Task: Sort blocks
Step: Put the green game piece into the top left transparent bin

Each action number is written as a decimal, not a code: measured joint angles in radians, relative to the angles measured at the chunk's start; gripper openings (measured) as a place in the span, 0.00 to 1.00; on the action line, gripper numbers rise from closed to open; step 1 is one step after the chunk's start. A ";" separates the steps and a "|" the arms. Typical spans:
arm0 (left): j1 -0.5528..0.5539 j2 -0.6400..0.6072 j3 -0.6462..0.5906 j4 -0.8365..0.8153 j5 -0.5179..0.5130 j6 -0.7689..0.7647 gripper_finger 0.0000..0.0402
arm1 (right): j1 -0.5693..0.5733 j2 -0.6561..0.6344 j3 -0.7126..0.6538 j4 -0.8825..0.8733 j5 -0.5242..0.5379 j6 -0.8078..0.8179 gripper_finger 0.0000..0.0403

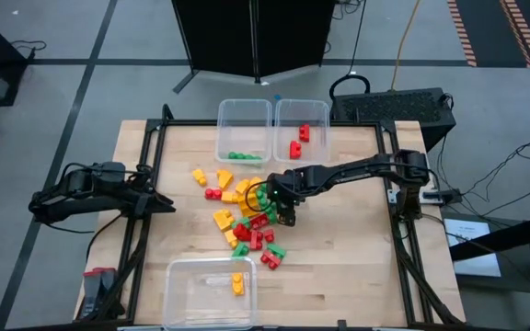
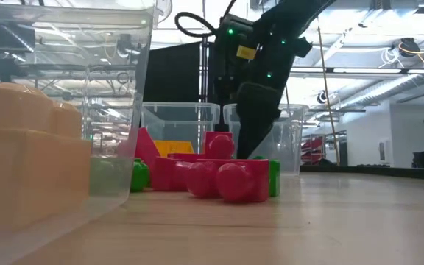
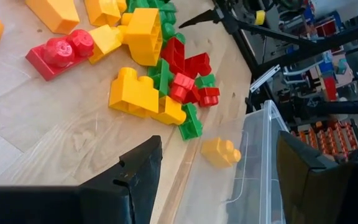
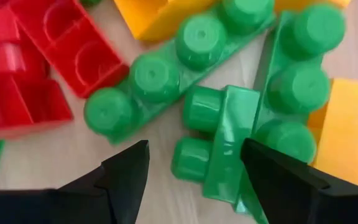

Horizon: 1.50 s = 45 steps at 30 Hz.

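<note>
A pile of red, green and yellow blocks (image 1: 247, 216) lies on the middle of the wooden table (image 1: 339, 267). My right gripper (image 1: 286, 216) points steeply down over the pile's right side and is open. In the right wrist view my right gripper (image 4: 194, 155) has its fingers on either side of a small green block (image 4: 219, 146), beside two longer green blocks (image 4: 166, 68); no touch shows. In the low view it hangs behind red blocks (image 2: 227, 177). My left gripper (image 1: 162, 204) waits open at the table's left edge, nothing between its fingers (image 3: 135, 180).
Two clear tubs stand at the far edge: the left one (image 1: 244, 115) holds green blocks (image 1: 245, 156), the right one (image 1: 316, 115) red blocks (image 1: 299, 142). A third clear tub (image 1: 191, 285) at the near edge holds a yellow block (image 1: 237, 283).
</note>
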 joint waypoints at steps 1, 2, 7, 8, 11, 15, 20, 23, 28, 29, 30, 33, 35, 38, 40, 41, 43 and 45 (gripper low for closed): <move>0.000 0.000 0.000 0.000 0.000 0.000 0.52 | 0.000 0.007 0.002 0.004 0.000 0.000 0.63; 0.000 0.000 0.000 0.000 0.000 0.000 0.52 | 0.000 0.017 0.003 0.007 0.007 0.000 0.63; 0.000 0.000 0.000 0.000 0.000 0.000 0.52 | -0.010 0.048 0.002 0.007 0.019 0.014 0.63; 0.000 0.000 0.000 0.000 0.000 0.001 0.52 | -0.010 0.050 0.000 0.005 0.014 0.022 0.63; 0.000 0.000 0.000 0.000 -0.001 0.001 0.52 | -0.015 0.055 -0.004 -0.018 0.009 0.025 0.63; 0.000 0.000 0.000 -0.001 -0.005 0.006 0.52 | -0.016 0.053 -0.003 -0.014 0.015 0.058 0.63; 0.000 0.000 0.000 0.000 -0.019 0.009 0.52 | -0.013 0.069 -0.001 -0.021 0.023 0.118 0.48; 0.000 0.000 0.000 0.000 -0.027 0.009 0.52 | -0.003 0.070 0.000 -0.027 0.021 0.141 0.36; 0.000 0.000 0.000 0.000 -0.034 0.008 0.52 | 0.018 0.072 0.010 -0.029 0.018 0.162 0.36; 0.000 0.000 0.000 0.000 -0.034 0.007 0.52 | 0.023 0.073 0.015 -0.033 0.016 0.163 0.36; 0.000 0.000 0.000 0.000 -0.034 0.007 0.52 | 0.028 0.073 0.021 -0.036 0.013 0.169 0.36; 0.000 0.000 0.000 0.000 -0.034 0.006 0.52 | 0.044 0.074 0.047 -0.043 0.010 0.186 0.36; 0.000 0.000 0.000 0.000 -0.035 0.006 0.52 | 0.054 0.065 0.072 -0.067 0.010 0.193 0.36; 0.000 0.000 0.000 0.000 -0.034 0.006 0.52 | 0.067 0.058 0.136 -0.119 0.010 0.195 0.36; 0.000 0.000 0.000 0.000 -0.035 0.006 0.52 | 0.071 0.046 0.183 -0.185 0.010 0.181 0.36; 0.000 0.000 0.000 0.000 -0.035 0.006 0.52 | 0.072 0.043 0.212 -0.200 0.011 0.175 0.36; 0.000 0.000 0.000 0.000 -0.035 0.007 0.52 | 0.072 0.035 0.270 -0.224 0.019 0.156 0.36; 0.000 0.000 0.000 0.000 -0.036 0.006 0.52 | 0.069 0.030 0.329 -0.268 0.021 0.130 0.36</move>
